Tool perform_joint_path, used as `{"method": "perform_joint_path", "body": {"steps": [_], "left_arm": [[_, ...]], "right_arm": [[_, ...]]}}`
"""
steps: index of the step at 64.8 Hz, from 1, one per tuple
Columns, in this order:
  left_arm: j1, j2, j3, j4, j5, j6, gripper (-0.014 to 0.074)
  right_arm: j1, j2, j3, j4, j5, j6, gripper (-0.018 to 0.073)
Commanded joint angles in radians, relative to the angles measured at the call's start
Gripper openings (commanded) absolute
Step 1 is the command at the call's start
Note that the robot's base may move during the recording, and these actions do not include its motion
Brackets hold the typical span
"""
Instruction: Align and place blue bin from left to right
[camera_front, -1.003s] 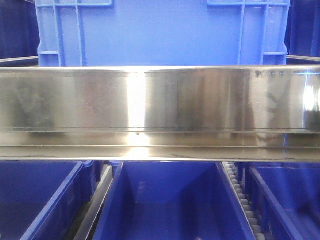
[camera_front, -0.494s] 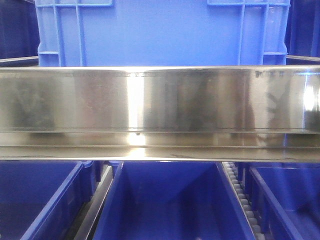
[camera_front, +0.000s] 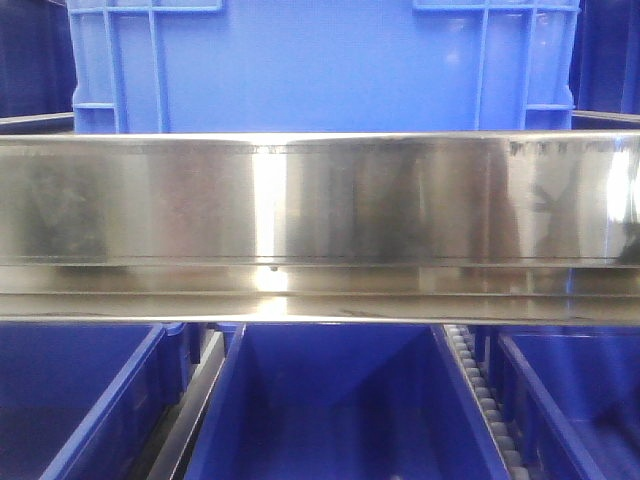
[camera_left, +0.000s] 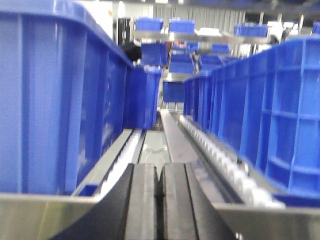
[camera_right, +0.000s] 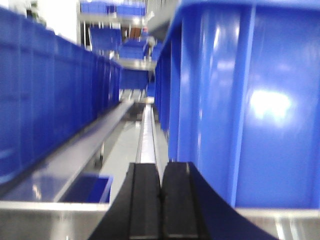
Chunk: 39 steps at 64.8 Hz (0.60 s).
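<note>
The blue bin (camera_front: 320, 65) is a large pale sky-blue crate on the upper shelf, filling the top of the front view behind a steel rail (camera_front: 320, 200). Neither gripper shows in that view. In the left wrist view my left gripper (camera_left: 159, 182) is shut with nothing in it. It points down a roller lane between two blue crates, one close on the left (camera_left: 50, 100) and one on the right (camera_left: 280, 110). My right gripper (camera_right: 161, 180) is also shut and empty, right beside a bright blue crate wall (camera_right: 240, 100). I cannot tell which of these crates is the blue bin.
Deep blue bins (camera_front: 340, 410) sit on the lower level under the rail, divided by roller tracks (camera_front: 485, 400). Dark navy crates flank the pale bin at both edges. A row of darker crates (camera_right: 50, 85) lines the left of the right wrist view. More bins stand on racks far behind.
The pale bin seems to have edged very slightly left behind the rail, and the reflections on the rail have shifted a little. Nothing else differs.
</note>
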Motion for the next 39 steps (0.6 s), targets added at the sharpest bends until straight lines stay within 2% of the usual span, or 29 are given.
{"method": "perform_joint_path", "body": {"steps": [1, 7, 12, 18, 23, 27, 32, 36, 39], "left_arm": [[-0.006, -0.002, -0.003, -0.023, -0.076, 0.003, -0.0111], [-0.006, -0.002, -0.049, -0.023, -0.059, 0.003, -0.0111], [-0.006, -0.002, -0.134, -0.023, 0.012, 0.003, -0.0106], [-0.006, 0.015, -0.283, -0.005, 0.152, 0.003, -0.0056], [-0.006, 0.075, -0.406, 0.012, 0.283, 0.003, 0.0044], [-0.006, 0.13, -0.509, 0.018, 0.37, 0.003, 0.0139], [-0.006, 0.218, -0.61, 0.018, 0.425, 0.003, 0.0267], [-0.006, 0.294, -0.671, 0.018, 0.43, 0.003, 0.0356], [-0.006, 0.354, -0.704, 0.018, 0.43, 0.003, 0.0411]], "right_arm": [[0.0, -0.004, 0.0, 0.004, -0.07, -0.003, -0.007], [0.0, -0.004, 0.0, 0.004, -0.088, 0.008, -0.007], [0.0, -0.004, -0.062, 0.004, -0.06, 0.008, -0.007], [0.0, -0.004, -0.197, 0.004, 0.087, 0.008, -0.0064], [0.0, 0.013, -0.308, 0.004, 0.207, 0.008, -0.0035], [0.0, 0.052, -0.398, 0.004, 0.275, 0.008, 0.0064], [0.0, 0.109, -0.478, 0.004, 0.301, 0.008, 0.0305], [0.0, 0.159, -0.525, 0.004, 0.299, 0.008, 0.0469], [0.0, 0.194, -0.552, 0.004, 0.299, 0.008, 0.0559]]}}
